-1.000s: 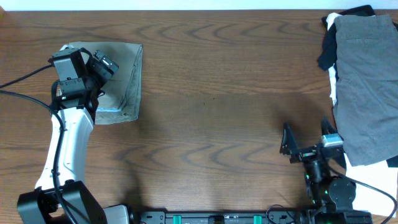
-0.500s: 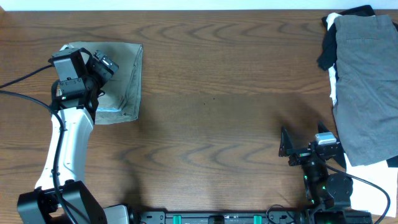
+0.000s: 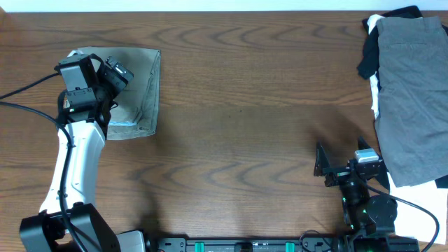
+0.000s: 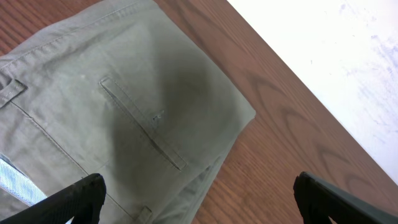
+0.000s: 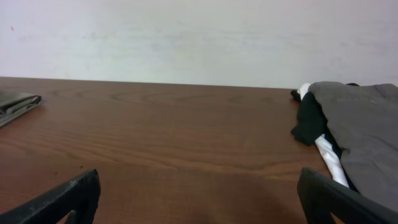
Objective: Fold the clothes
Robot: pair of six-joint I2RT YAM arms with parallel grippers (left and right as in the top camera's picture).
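The khaki-olive shorts (image 3: 140,87) lie folded in a neat rectangle at the table's far left, with pale blue lining showing at the front edge. They take up the left half of the left wrist view (image 4: 124,118), back pocket up. My left gripper (image 3: 114,72) hovers over the shorts, open and empty (image 4: 196,199). My right gripper (image 3: 344,164) is open and empty well above bare table at the front right (image 5: 199,199). The shorts show far off in the right wrist view (image 5: 15,102).
A pile of unfolded garments sits at the right edge: a grey one (image 3: 413,91) on top, black (image 3: 369,56) and white (image 3: 374,91) ones beneath. The pile also shows in the right wrist view (image 5: 367,130). Brown wooden table (image 3: 238,126) between.
My right gripper has drawn back slightly toward the front edge and lowered. The left arm and the shorts have not moved.
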